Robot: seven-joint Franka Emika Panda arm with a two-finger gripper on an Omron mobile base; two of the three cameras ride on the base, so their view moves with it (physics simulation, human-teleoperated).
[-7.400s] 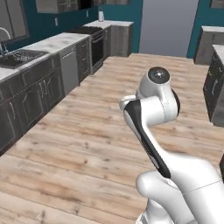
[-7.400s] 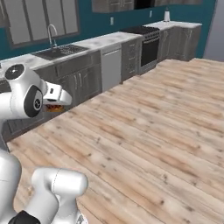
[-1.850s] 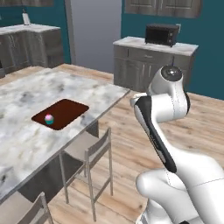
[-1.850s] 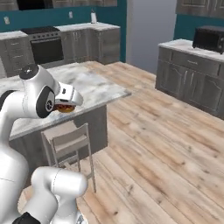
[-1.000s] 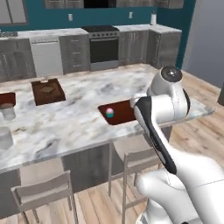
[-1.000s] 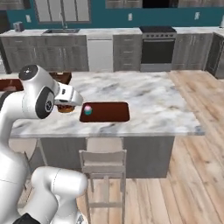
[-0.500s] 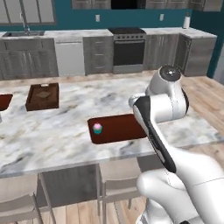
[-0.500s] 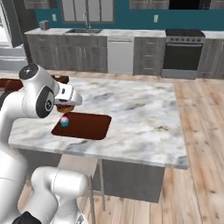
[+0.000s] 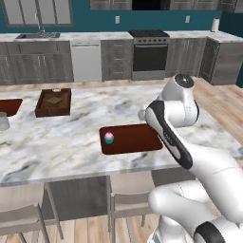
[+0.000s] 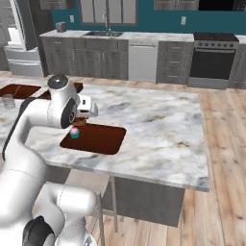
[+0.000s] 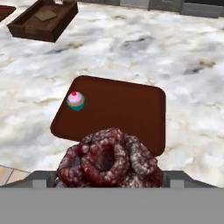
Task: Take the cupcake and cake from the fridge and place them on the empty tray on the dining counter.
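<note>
Base rolled closer since earlier; tray [image 11: 118, 111] with cupcake [image 11: 75, 100] now dead ahead on bench [image 11: 188, 96], tool [image 11: 109, 181] pinching cake [image 11: 107, 162].

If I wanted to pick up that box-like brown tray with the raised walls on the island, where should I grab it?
Probably one long side wall of the deep tray, pinched from straight above. Its walls stand upright, thin and bare, while something flat lies on its floor.

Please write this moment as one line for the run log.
gripper: shut on cake | cake: above tray edge | cupcake: on tray | tray: on dining counter
</note>
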